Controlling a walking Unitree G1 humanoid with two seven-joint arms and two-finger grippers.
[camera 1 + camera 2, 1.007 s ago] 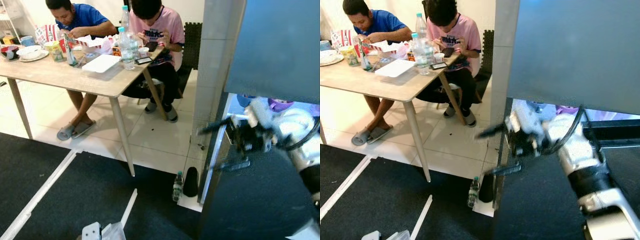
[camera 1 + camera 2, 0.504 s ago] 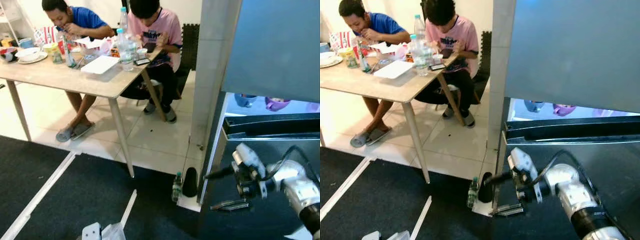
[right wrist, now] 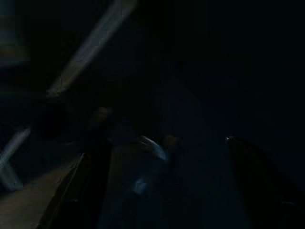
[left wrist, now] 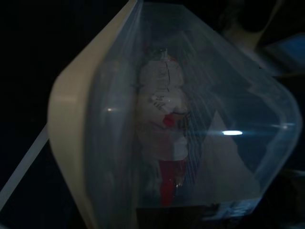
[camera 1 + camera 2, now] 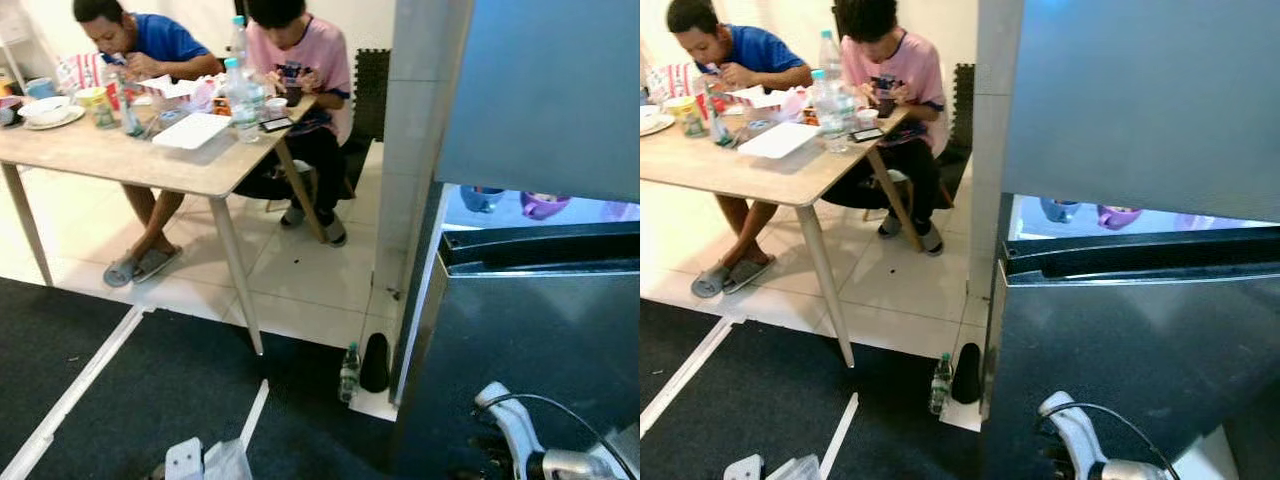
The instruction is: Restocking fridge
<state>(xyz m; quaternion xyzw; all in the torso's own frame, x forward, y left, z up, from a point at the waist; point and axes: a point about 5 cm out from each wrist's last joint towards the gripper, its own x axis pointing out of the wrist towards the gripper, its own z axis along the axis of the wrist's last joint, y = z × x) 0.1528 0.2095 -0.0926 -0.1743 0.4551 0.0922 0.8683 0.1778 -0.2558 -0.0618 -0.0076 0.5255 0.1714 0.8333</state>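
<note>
In the left claw's view, a clear plastic container (image 4: 181, 119) holds wrapped food (image 4: 164, 129).

Both eye views look forward and down from the head, sharing the fridge (image 5: 540, 330) and the table (image 5: 130, 160). The left wrist view sits very close to a clear container (image 4: 190, 124).

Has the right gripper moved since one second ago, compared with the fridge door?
Yes. It has dropped down the front of the dark lower fridge door, from near that door's top edge to the picture's bottom, where the right arm shows.
</note>
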